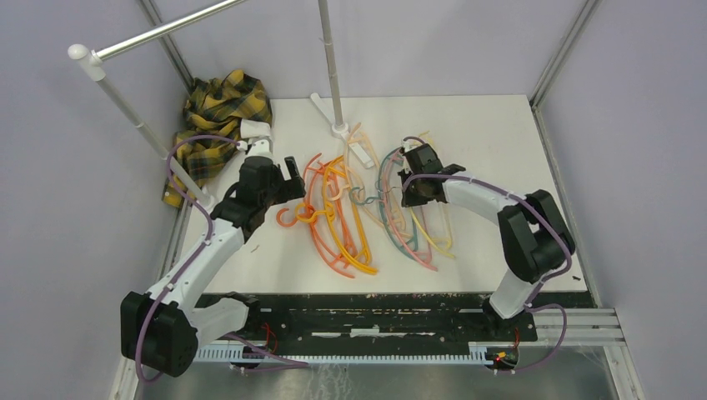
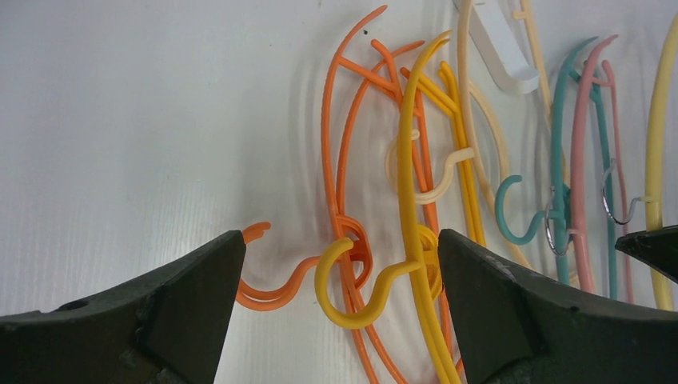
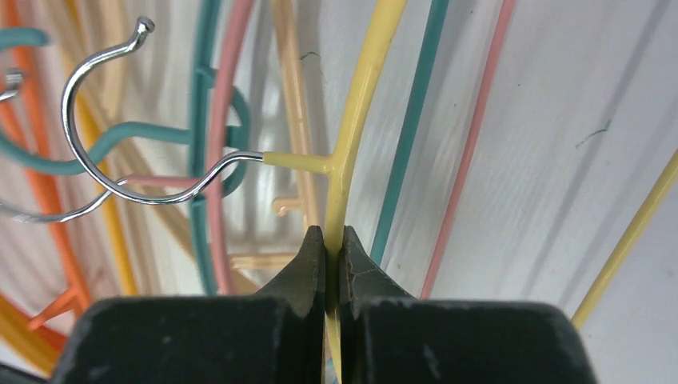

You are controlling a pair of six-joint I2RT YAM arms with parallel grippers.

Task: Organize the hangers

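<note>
1. The right pincer [image 3: 333, 240] is clamping shut on the pale yellow hanger [image 3: 364, 96]. It is gripping the thin arm just short of the neck, where the metal hook [image 3: 66, 108] is branching off.
2. That arm is running straight ahead from the pincer's tips and back beneath its body, so the jaws are biting across the long axis. The hook is pointing off to the pincer's left.
3. A teal hanger [image 3: 408, 120] and a pink hanger [image 3: 465, 152] are lying just right of the tips on the tabletop [image 1: 500, 133], running nearly parallel with the gripped arm.
4. The left pincer [image 2: 340, 240] is standing wide open and holding nothing. The hook ends of a deep yellow hanger [image 2: 404, 160] and the orange hangers [image 2: 325, 128] are lying between its fingers, just ahead of them.
5. The right arm is nearer the pale yellow hanger and already gripping it. Lifting is likely calling for care, because the metal hook is crossing over the teal and pink hooks to the pincer's left and may be dragging them along.
</note>
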